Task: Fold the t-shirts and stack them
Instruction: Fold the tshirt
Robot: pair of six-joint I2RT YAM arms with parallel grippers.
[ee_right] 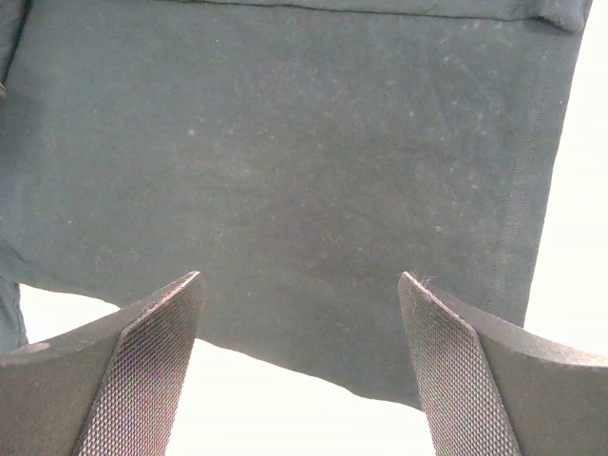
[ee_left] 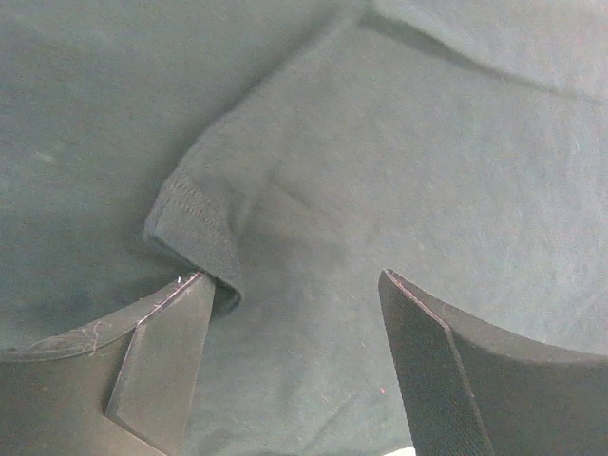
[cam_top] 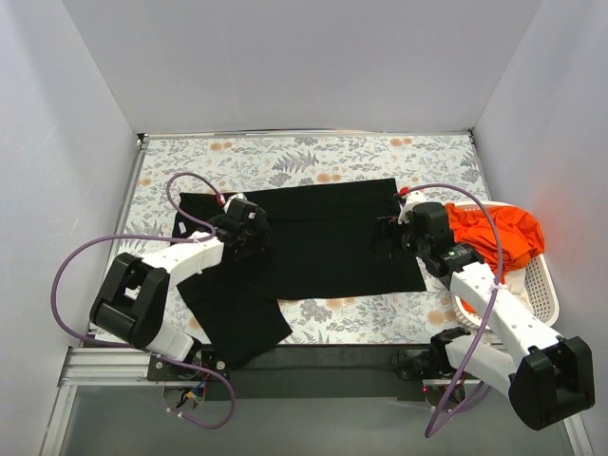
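Observation:
The black t-shirt (cam_top: 323,237) lies spread on the leaf-patterned table, its lower part hanging toward the near-left edge. My left gripper (cam_top: 249,233) hovers open over the shirt's left side; in the left wrist view (ee_left: 290,285) a hemmed sleeve fold (ee_left: 195,223) lies just beside the left finger. My right gripper (cam_top: 388,237) is open over the shirt's right edge; in the right wrist view (ee_right: 299,285) the black cloth (ee_right: 285,142) and its near edge show between the fingers. An orange t-shirt (cam_top: 499,233) lies in the basket. The starburst mark and the cream shirt are hidden.
A white slatted basket (cam_top: 540,280) stands at the right edge of the table (cam_top: 313,157). White walls close in the back and sides. Purple cables loop from both arms. The table's near edge runs beneath the shirt's near-left part.

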